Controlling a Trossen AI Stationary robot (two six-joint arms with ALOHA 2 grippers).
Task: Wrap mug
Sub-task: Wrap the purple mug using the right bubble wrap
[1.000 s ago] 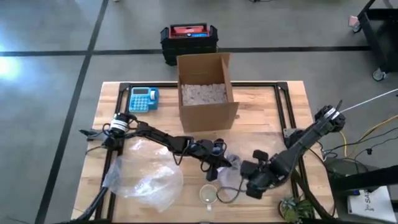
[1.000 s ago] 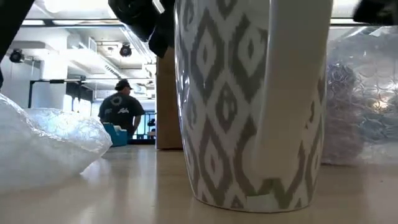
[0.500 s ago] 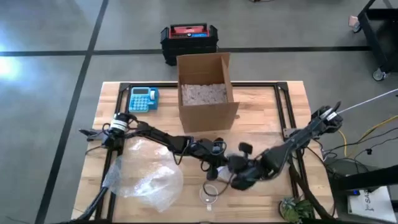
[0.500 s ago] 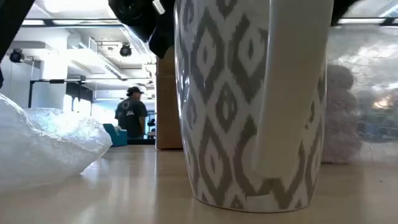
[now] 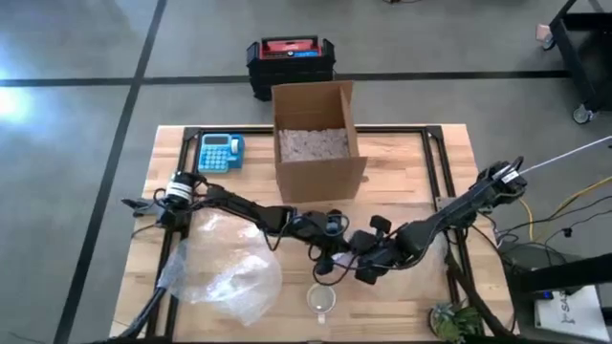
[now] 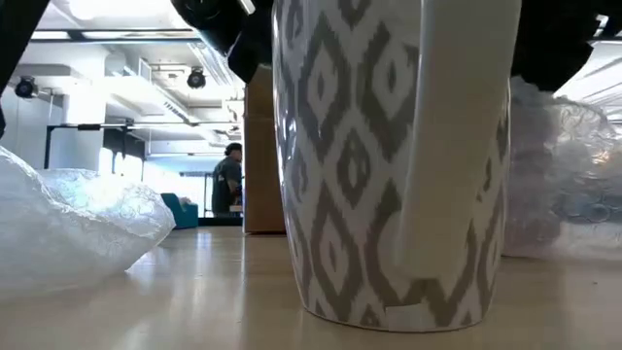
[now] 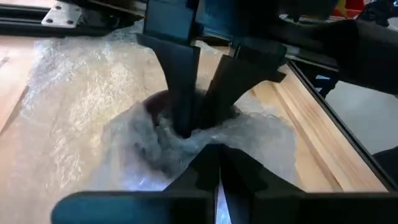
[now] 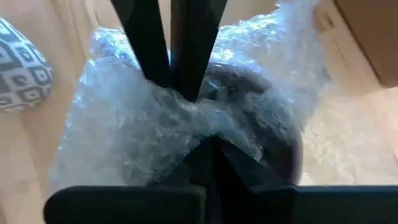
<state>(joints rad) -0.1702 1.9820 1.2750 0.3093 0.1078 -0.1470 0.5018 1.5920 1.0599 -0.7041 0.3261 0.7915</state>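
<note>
The dark mug [image 8: 273, 118], taken to be the one being wrapped, sits near the middle of the counter [image 5: 402, 162], just in front of the cardboard box [image 5: 316, 143], and is almost wholly covered by bubble wrap [image 8: 124, 118]; only a dark rounded flank shows through the film, so its handle side and long axis cannot be told. The wrap is drawn up into a single gathered ridge over the mug, and both arms meet at that ridge from opposite sides. The left end effector [image 7: 217, 152] reaches in from the left of the counter with its fingers closed to a narrow pinch on the gathered film. The right end effector [image 8: 208, 146] reaches in from the right, likewise closed on the same ridge, so that the two pairs of fingers stand nearly tip to tip. The mug therefore lies directly beneath and just beyond each set of fingertips, about equally near to both arms; any further fold is judged to depend on one arm holding the gather while the other lets go. A patterned mug [image 5: 322, 298] stands upright and bare nearer the front edge, apart from the bundle, and a loose heap of spare wrap [image 5: 225, 272] lies well to the left.
</note>
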